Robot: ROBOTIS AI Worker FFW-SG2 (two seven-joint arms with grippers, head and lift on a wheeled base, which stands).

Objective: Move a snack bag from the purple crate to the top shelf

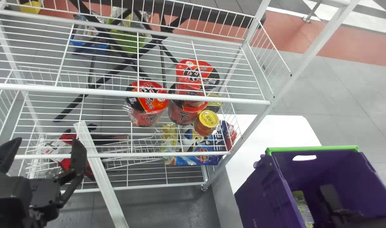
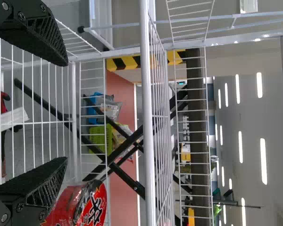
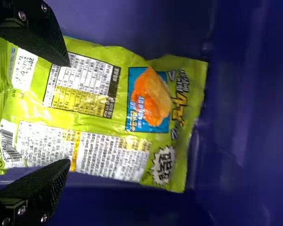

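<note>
Right hand (image 3: 68, 113) is down in the purple crate (image 1: 259, 190), fingers spread, probably to straddle the snack bag (image 3: 108, 136), lying ahead of it, unpinched. Left hand (image 1: 47, 142), also spread, is parked by the top shelf (image 1: 129, 93), likely to leave the right hand room.

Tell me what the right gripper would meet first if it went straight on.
Most likely the snack bag in the purple crate; how near the right gripper is to it is unclear.

Snack bag (image 3: 108, 125) in crate (image 1: 259, 193), right of shelves (image 1: 129, 94)
</note>
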